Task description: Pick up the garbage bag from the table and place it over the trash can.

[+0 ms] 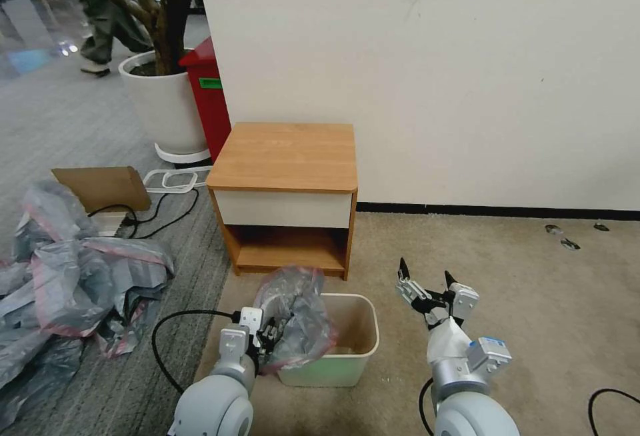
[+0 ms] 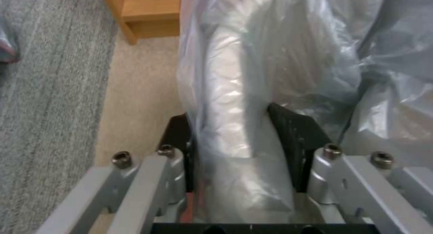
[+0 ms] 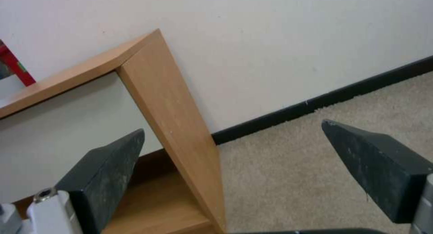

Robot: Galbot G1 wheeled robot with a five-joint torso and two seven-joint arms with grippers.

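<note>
Beige carpet (image 1: 533,303) held the cream rectangular plastic trash can (image 1: 363,349), where the left claw (image 1: 268,337) gripped the crinkly translucent grey garbage bag (image 1: 297,316); the right claw (image 1: 427,276) hung open

The head view looks forward and down on the table (image 1: 285,156) from some way back. The left wrist view sits close behind its fingers (image 2: 293,139), facing down on the garbage bag they grip. The right wrist view faces the table's side panel (image 3: 171,125), nearer.
</note>
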